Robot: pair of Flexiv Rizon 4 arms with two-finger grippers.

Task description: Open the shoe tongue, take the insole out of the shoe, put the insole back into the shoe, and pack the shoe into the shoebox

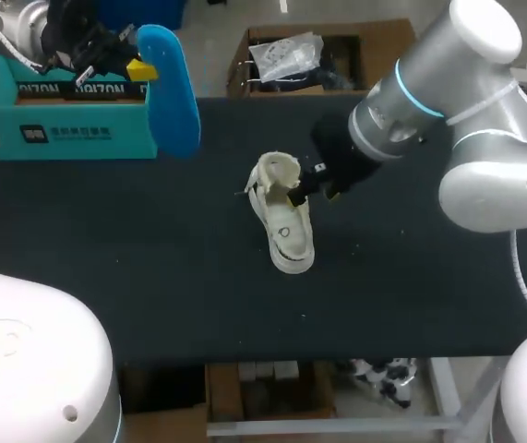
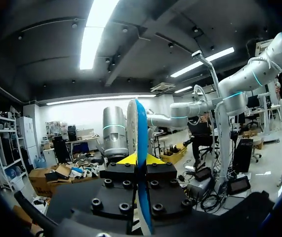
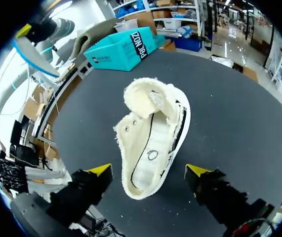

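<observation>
right wrist view: shoe (image 3: 153, 143) lies between spread right tool (image 3: 149, 172), left tool (image 2: 137, 159) pinches insole (image 2: 141, 123)

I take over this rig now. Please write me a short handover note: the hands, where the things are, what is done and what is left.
Left hand: shut on the blue insole, held in the air beside the teal shoebox at the table's back left.
Right hand: open, over the shoe, not gripping it.
Shoe: mid-table, tongue pulled open.
Done: tongue opened, insole out.
Left: put the insole back in, then pack the shoe into the shoebox.
</observation>
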